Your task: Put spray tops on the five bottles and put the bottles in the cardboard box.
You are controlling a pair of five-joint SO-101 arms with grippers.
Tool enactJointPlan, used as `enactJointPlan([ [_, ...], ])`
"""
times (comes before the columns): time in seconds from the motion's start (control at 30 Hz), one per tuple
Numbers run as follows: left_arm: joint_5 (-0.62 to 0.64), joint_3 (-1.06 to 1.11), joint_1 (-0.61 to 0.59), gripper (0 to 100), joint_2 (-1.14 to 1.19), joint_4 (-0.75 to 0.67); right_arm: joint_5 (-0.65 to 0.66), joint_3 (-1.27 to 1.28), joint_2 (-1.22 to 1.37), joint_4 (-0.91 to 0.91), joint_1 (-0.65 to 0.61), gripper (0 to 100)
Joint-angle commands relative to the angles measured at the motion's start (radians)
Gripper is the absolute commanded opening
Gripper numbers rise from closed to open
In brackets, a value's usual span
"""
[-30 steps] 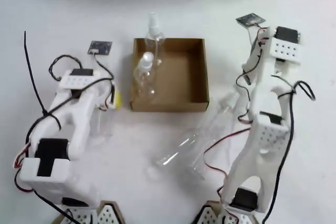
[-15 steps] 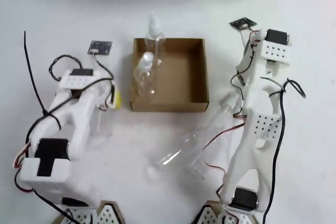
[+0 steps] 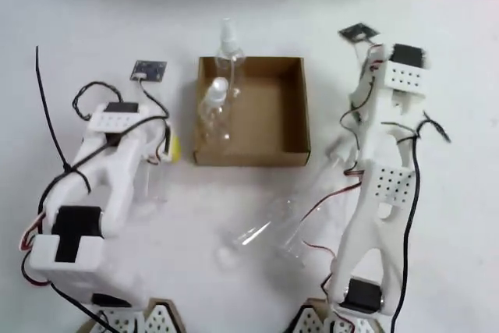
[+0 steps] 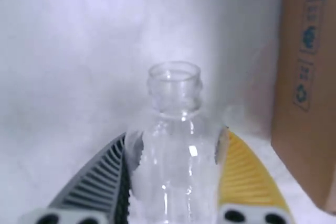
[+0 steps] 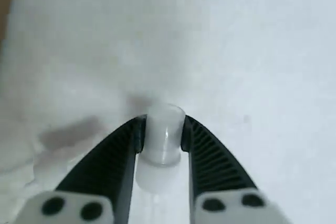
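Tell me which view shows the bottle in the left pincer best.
The left wrist view: the bottle is close up, open neck plain, held in the left pincer. In the high view it is a faint shape beside the left arm. The right wrist view faces the spray top in the right pincer.

Base of uncapped bottle (image 4: 173,150) cut by the frame, cardboard box (image 4: 307,77) cropped at the edge, spray top (image 5: 164,140) lower end cut off.

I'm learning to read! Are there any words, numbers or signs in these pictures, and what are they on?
No words or numbers can be read.
Brown cardboard box: small blue printed signs down its side, too blurred to read.
Small dark square piece at the tip of one arm, and another on the other arm: too small to tell.
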Motion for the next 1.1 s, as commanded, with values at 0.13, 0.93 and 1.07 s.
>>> enactJointPlan([
  [0.13, -0.014, -0.012, 0.007, 6, -0.053, -0.029, 0.002, -0.064, -0.110, 0.036, 0.102, 1.5],
  [0.93, -0.014, -0.009, 0.005, 6, -0.053, -0.026, 0.006, 0.904, -0.661, -0.087, 0.421, 1.5],
  [1.07, -0.014, -0.009, 0.005, 6, -0.053, -0.023, 0.006, 0.985, -0.661, -0.199, 0.440, 9.3],
])
